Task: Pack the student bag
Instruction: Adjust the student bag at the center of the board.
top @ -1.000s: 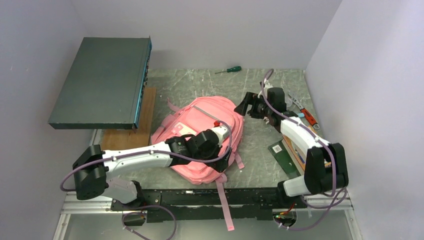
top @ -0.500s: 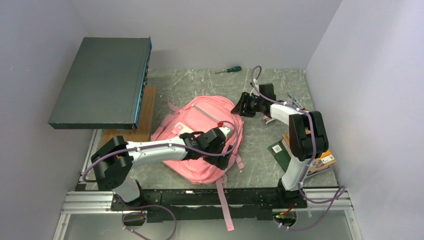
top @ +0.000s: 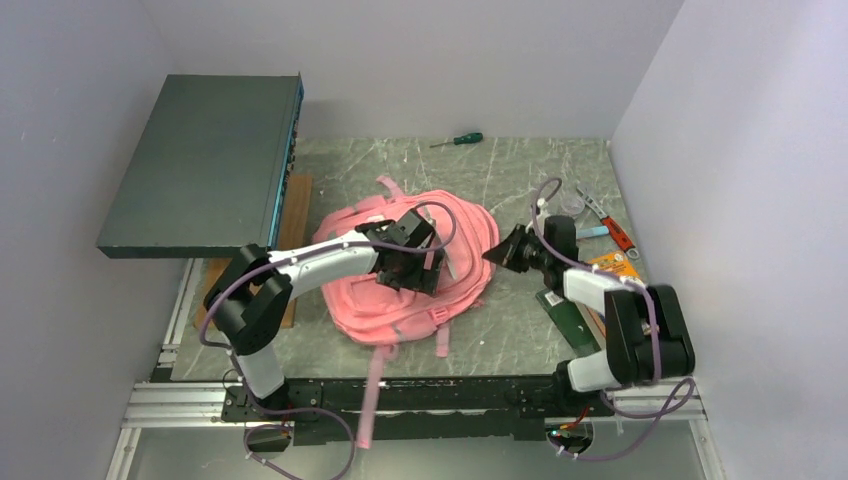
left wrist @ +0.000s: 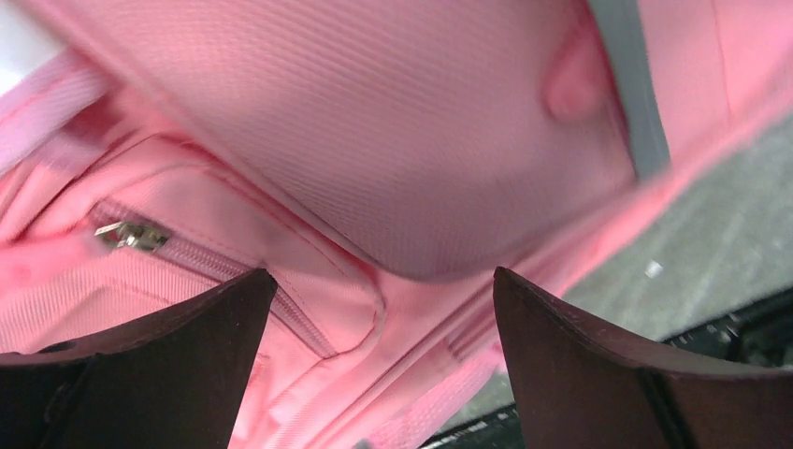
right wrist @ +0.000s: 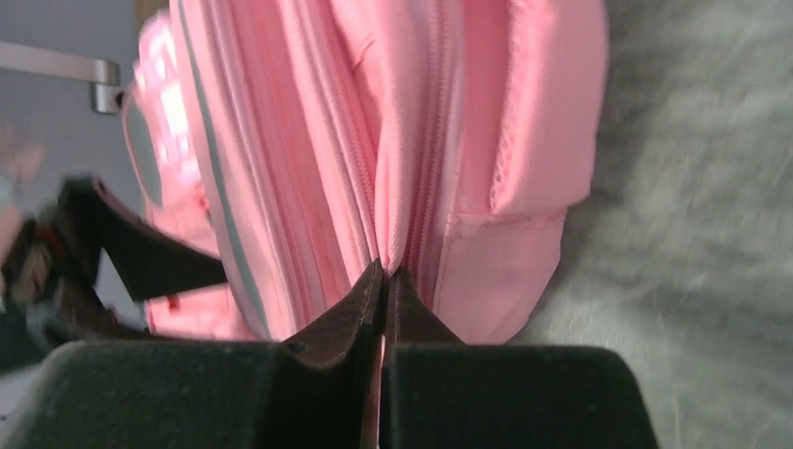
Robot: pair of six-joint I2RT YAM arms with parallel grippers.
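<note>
student bag (top: 465,235): lying under the left jaws, touching the right tips
left gripper (left wrist: 383,290): hovering, jaws spread wide, holding nothing
right gripper (right wrist: 385,276): jaws pressing together at the zipper seam (right wrist: 404,187)
step: probably opening the bag
next: calling for the right jaws to reopen, then close again

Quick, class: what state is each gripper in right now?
Left gripper: open, holding nothing, over the student bag.
Right gripper: closed, pinching a fold of the student bag.

The student bag (top: 372,300) lies turned now, its strap (top: 374,385) swung leftward. The right gripper (top: 497,254), open before, closes at its edge.
</note>
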